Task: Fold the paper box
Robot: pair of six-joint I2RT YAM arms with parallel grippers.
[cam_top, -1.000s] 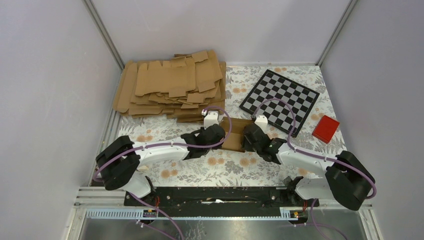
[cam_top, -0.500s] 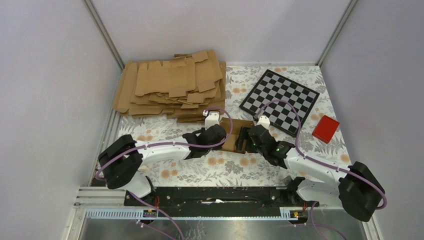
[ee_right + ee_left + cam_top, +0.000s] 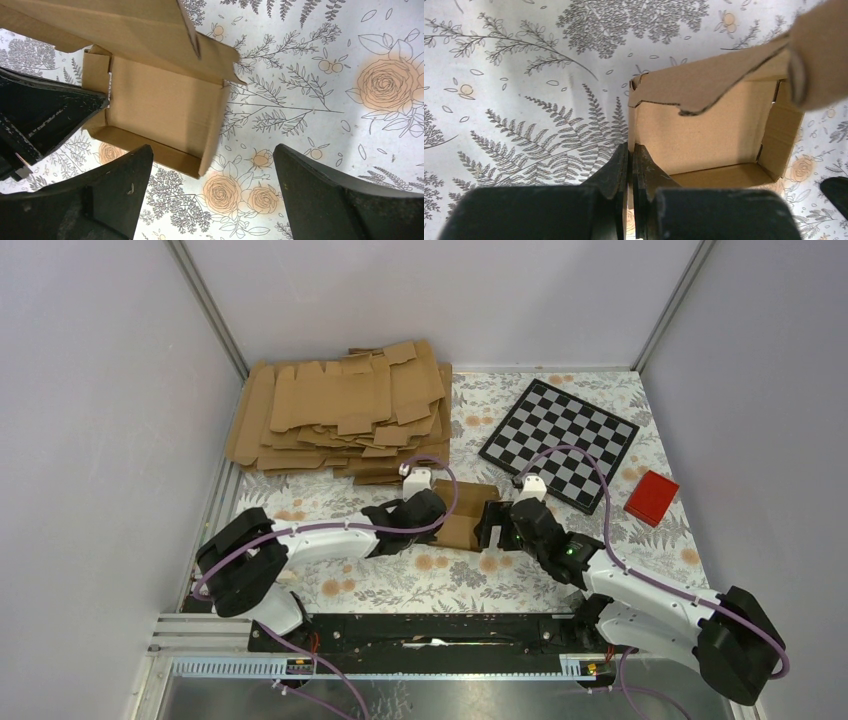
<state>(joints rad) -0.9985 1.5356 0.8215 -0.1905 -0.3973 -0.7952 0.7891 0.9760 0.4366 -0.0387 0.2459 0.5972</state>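
1. The paper box [image 3: 462,515] is sitting near the middle of the floral counter [image 3: 450,580], right between the two arms and just in front of the pile of flat cardboard blanks [image 3: 340,415].
2. The left pincer [image 3: 630,156] is clenching on one wall of the paper box. In the left wrist view the thin cardboard edge is running straight between the two black fingers [image 3: 611,172], which are pressing together on it.
3. From that same view the box is standing open like a shallow tray. Its walls are folded up, its bare bottom is showing, and a flap with a jagged cut edge is leaning over the opening from the far side.
4. The right pincer [image 3: 212,155] is standing released, with its fingers spread wide and gripping nothing.
5. In the right wrist view one finger [image 3: 115,187] is overlapping the box's near wall, though I cannot tell whether it is touching. The other finger is hanging over bare counter, well clear of the cardboard.
6. In the same view the dark body of the left pincer is pressing in at the box's left side, and a big flap is standing up along the top edge.
7. Behind the right arm, a checkerboard [image 3: 560,440] is lying flat on the counter at an angle.
8. A red block [image 3: 652,497] is sitting just beside the checkerboard's right corner, well apart from the box.
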